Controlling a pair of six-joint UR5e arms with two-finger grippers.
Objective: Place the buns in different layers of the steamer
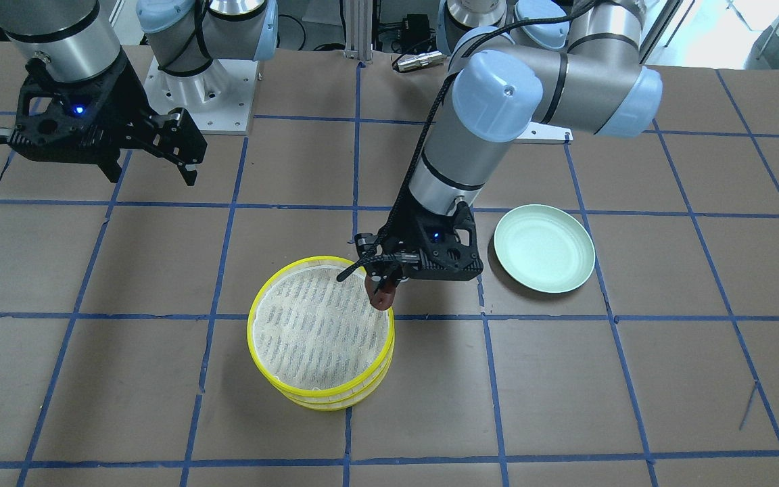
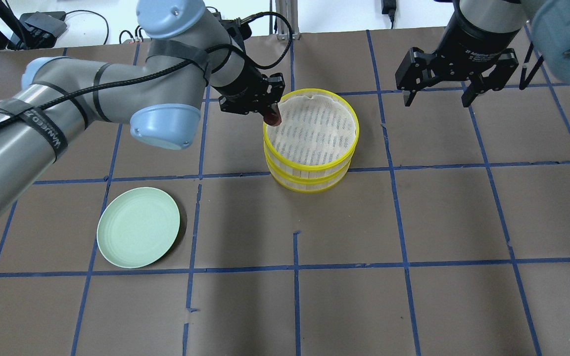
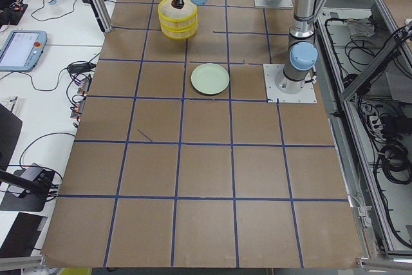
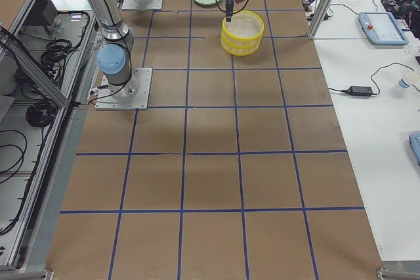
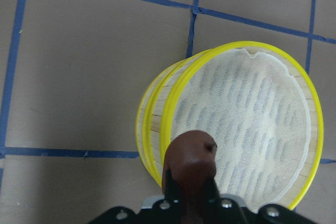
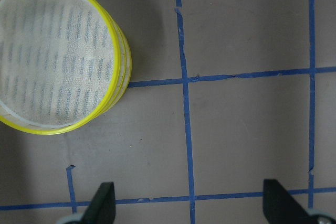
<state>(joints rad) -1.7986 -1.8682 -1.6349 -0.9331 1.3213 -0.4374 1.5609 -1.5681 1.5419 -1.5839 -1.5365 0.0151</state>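
Note:
The steamer point(image 2: 310, 139) stands as two stacked yellow-rimmed trays with a whitish mesh bottom; the top tray holds nothing. It also shows in the front view point(image 1: 320, 331), the left wrist view point(image 5: 247, 129) and the right wrist view point(image 6: 55, 56). My left gripper point(image 2: 269, 114) is shut on the dark reddish-brown bun point(image 2: 271, 117) and holds it just above the top tray's rim point(image 1: 381, 296). The bun fills the bottom of the left wrist view point(image 5: 190, 167). My right gripper point(image 2: 436, 101) is open and empty, hanging above the table to the steamer's right. The white bun is out of view.
A pale green plate point(image 2: 138, 227) lies empty on the brown paper, on my left side, nearer to me than the steamer; it also shows in the front view point(image 1: 544, 248). Blue tape lines grid the table. The arm bases stand at the table's robot-side edge.

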